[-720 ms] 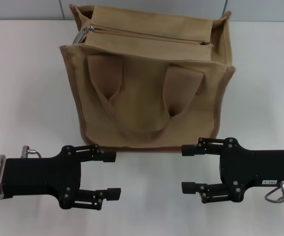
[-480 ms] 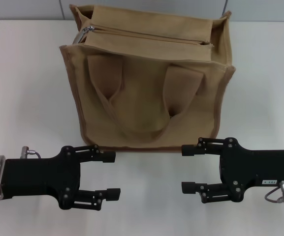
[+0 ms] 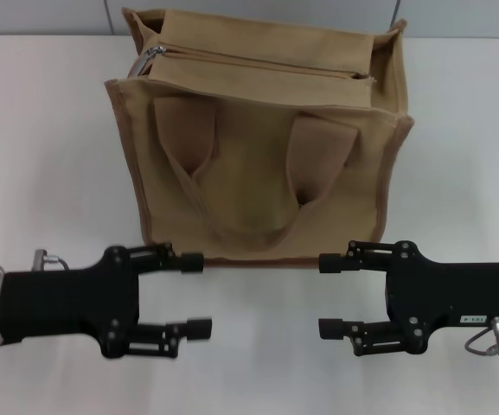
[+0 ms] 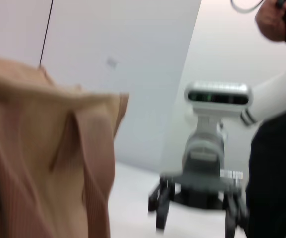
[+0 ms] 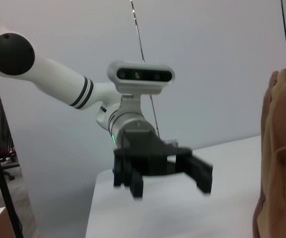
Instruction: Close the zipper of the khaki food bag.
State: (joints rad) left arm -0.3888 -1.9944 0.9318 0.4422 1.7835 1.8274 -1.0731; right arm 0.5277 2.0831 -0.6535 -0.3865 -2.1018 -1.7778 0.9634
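While the zipper (image 3: 258, 67) is running left to right across the top of the khaki food bag (image 3: 262, 147), its silver pull is sitting at the left end. Both hands are open before the bag, touching nothing, with the moving left hand (image 3: 193, 294) nearer the pull than the right hand (image 3: 329, 296).

No legible text, brand, number or sign is showing in any view. One small white label is sitting on the black body of the right gripper (image 3: 334, 296), bearing dark marks too small to make out. The khaki food bag (image 3: 258, 147) is displaying no printing.
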